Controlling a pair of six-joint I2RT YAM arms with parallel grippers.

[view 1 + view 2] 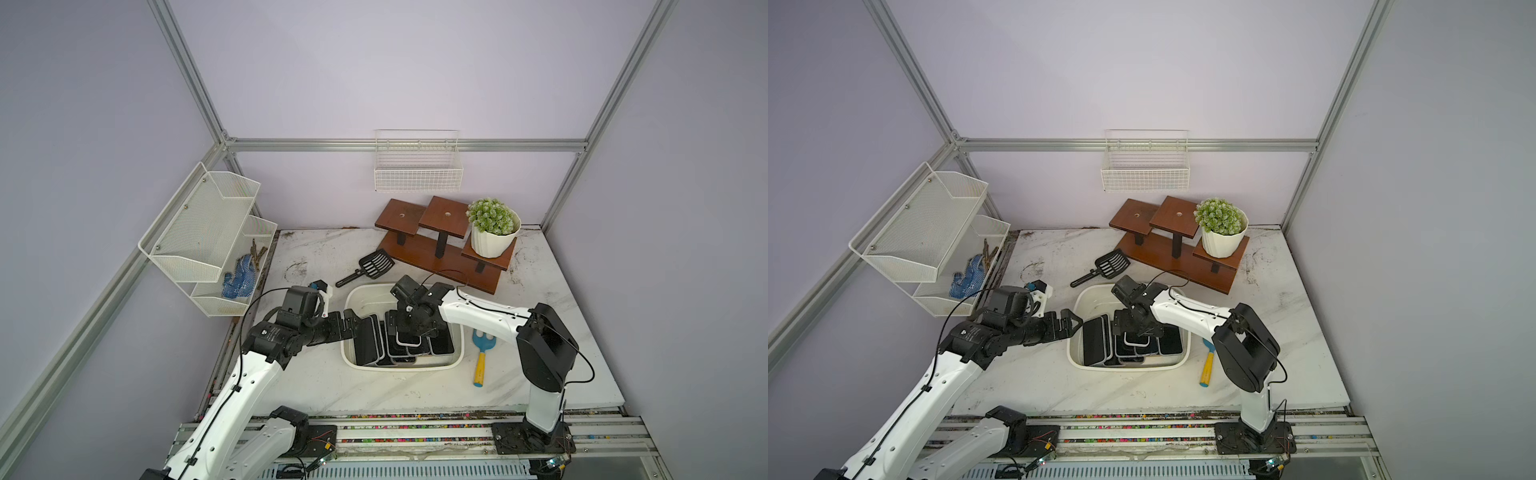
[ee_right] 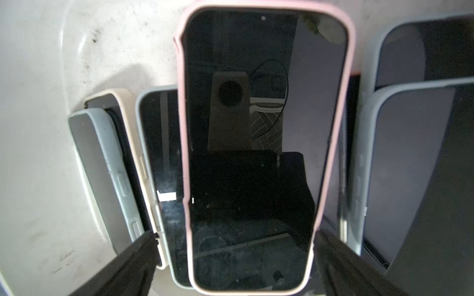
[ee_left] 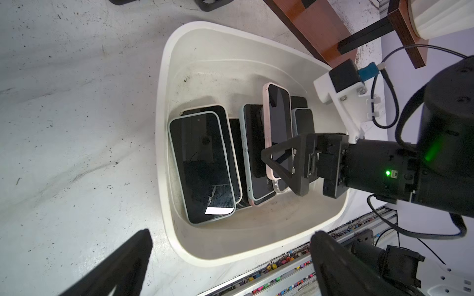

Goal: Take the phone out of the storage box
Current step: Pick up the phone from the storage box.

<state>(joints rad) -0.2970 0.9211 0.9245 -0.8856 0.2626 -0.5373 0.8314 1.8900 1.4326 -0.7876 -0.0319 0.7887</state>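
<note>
Phone [image 2: 256, 128] straddled by wide right hand [image 2: 234, 235]; left hand [image 3: 230, 232] wide over storage box [image 3: 161, 115] rim.

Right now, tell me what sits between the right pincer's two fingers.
The pink-cased phone, screen up, lies between the fingers of the open right pincer, inside the storage box. The right wrist view shows it best.
</note>
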